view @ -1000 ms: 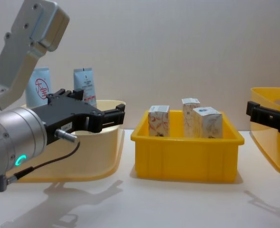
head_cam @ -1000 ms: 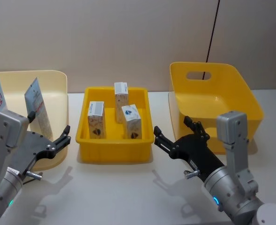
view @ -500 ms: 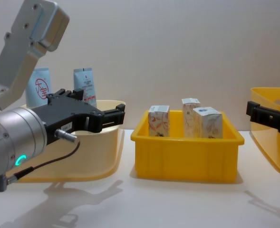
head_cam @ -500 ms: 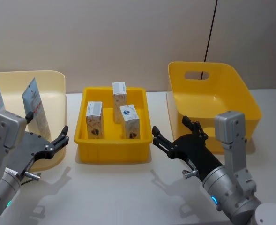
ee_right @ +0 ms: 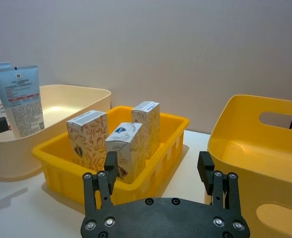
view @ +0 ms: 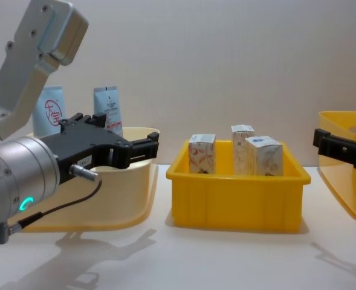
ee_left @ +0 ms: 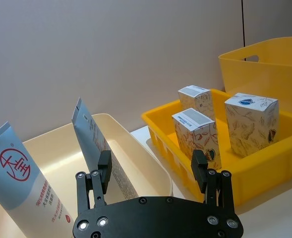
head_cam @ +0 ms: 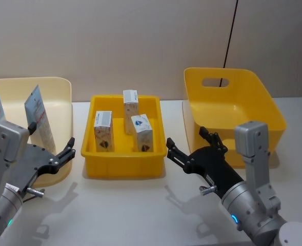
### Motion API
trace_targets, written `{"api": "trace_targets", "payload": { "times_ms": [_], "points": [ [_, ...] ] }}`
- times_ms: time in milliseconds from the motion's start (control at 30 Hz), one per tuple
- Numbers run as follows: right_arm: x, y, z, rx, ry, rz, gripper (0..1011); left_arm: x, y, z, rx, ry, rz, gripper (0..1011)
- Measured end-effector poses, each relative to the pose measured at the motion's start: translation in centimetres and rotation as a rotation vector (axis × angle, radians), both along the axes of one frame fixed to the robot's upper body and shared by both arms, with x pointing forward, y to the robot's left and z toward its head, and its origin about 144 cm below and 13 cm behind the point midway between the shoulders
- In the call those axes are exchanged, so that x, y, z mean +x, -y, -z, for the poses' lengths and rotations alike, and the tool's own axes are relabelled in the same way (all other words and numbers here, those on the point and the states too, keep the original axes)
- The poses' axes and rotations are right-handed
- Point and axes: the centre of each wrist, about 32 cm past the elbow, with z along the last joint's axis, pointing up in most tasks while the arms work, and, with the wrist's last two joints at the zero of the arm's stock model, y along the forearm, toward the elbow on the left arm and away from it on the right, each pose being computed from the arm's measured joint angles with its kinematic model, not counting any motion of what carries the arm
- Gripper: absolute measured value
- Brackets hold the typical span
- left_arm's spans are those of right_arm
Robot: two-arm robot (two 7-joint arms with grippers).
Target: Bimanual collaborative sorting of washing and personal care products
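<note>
Left gripper [head_cam: 64, 151] and right gripper [head_cam: 187, 145]: black fingers spread wide, nothing held, low over the white table [head_cam: 135, 210], just short of the bins. Between and beyond them, a shallow glossy yellow tray [head_cam: 125, 158] holds three upright printed cartons [head_cam: 103, 131]. On the robot's left, two flat blue tubes [head_cam: 39, 115] lean in a rounded cream bin [head_cam: 58, 87]. On the right stands a deep yellow handled bin [head_cam: 263, 110].

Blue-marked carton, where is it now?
In the head view, the blue-marked carton stands in the middle yellow tray, right side, just before the rear carton.
</note>
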Motion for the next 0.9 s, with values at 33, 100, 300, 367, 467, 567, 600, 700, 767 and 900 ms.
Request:
{"api": "trace_targets", "payload": {
  "times_ms": [33, 100, 300, 367, 467, 567, 600, 700, 767, 900],
  "points": [
    [0.0, 0.0, 0.0, 0.0, 0.0, 0.0, 1001, 0.0, 0.0, 0.0, 0.0, 0.0, 0.0, 1000],
    [0.0, 0.0, 0.0, 0.0, 0.0, 0.0, 1001, 0.0, 0.0, 0.0, 0.0, 0.0, 0.0, 1000],
    [0.0, 0.0, 0.0, 0.0, 0.0, 0.0, 1001, 0.0, 0.0, 0.0, 0.0, 0.0, 0.0, 1000],
    [0.0, 0.0, 0.0, 0.0, 0.0, 0.0, 1001, 0.0, 0.0, 0.0, 0.0, 0.0, 0.0, 1000],
    [0.0, 0.0, 0.0, 0.0, 0.0, 0.0, 1001, 0.0, 0.0, 0.0, 0.0, 0.0, 0.0, 1000],
    [0.0, 0.0, 0.0, 0.0, 0.0, 0.0, 1001, 0.0, 0.0, 0.0, 0.0, 0.0, 0.0, 1000],
    [0.0, 0.0, 0.0, 0.0, 0.0, 0.0, 1001, 0.0, 0.0, 0.0, 0.0, 0.0, 0.0, 1000],
    [0.0, 0.0, 0.0, 0.0, 0.0, 0.0, 1001, 0.0, 0.0, 0.0, 0.0, 0.0, 0.0, 1000],
    [0.0, 0.0, 0.0, 0.0, 0.0, 0.0, 1001, 0.0, 0.0, 0.0, 0.0, 0.0, 0.0, 1000],
    [0.0, 0.0, 0.0, 0.0, 0.0, 0.0, 1001, 0.0, 0.0, 0.0, 0.0, 0.0, 0.0, 1000]
  ]
}}
